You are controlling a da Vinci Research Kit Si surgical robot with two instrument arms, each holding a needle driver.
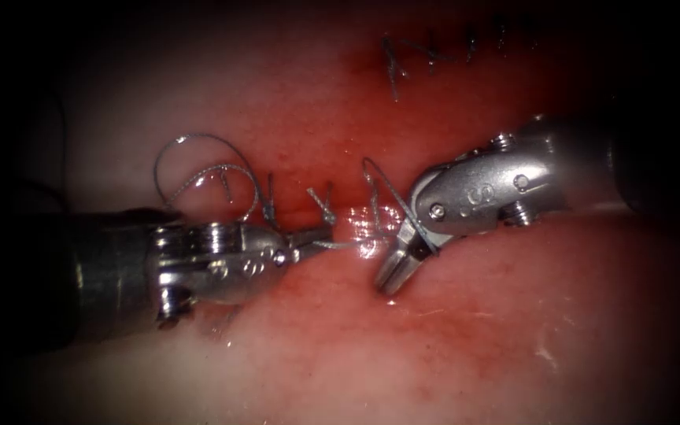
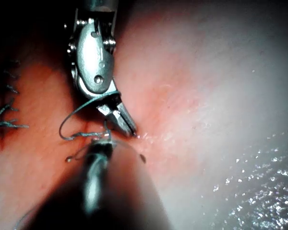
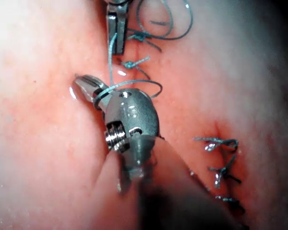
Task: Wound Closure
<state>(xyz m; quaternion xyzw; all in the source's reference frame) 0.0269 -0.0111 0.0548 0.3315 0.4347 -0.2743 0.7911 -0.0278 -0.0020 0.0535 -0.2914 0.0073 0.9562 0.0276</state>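
My left tool (image 1: 320, 238) comes in from the left with its jaws shut on the thread (image 1: 352, 245) just below a knotted stitch (image 1: 324, 198). That thread runs right to my right tool (image 1: 393, 277), which points down and left over the tissue (image 1: 474, 338). A turn of thread (image 1: 412, 224) lies wrapped around the right tool's shut jaws, and they grip nothing. A small loop (image 1: 371, 179) stands above them. In the right wrist view the thread (image 3: 109, 62) leads from the left tool (image 3: 116, 28) to the wrap on the right tool (image 3: 86, 86). The left wrist view has the right tool (image 2: 122, 120) touching the tissue.
Slack thread coils (image 1: 198, 165) lie above the left tool's wrist. Another knotted stitch (image 1: 269, 206) sits beside the first. Several finished stitches (image 1: 426, 55) line a separate cut farther back. Red fluid (image 1: 316, 118) stains the tissue around the cut.
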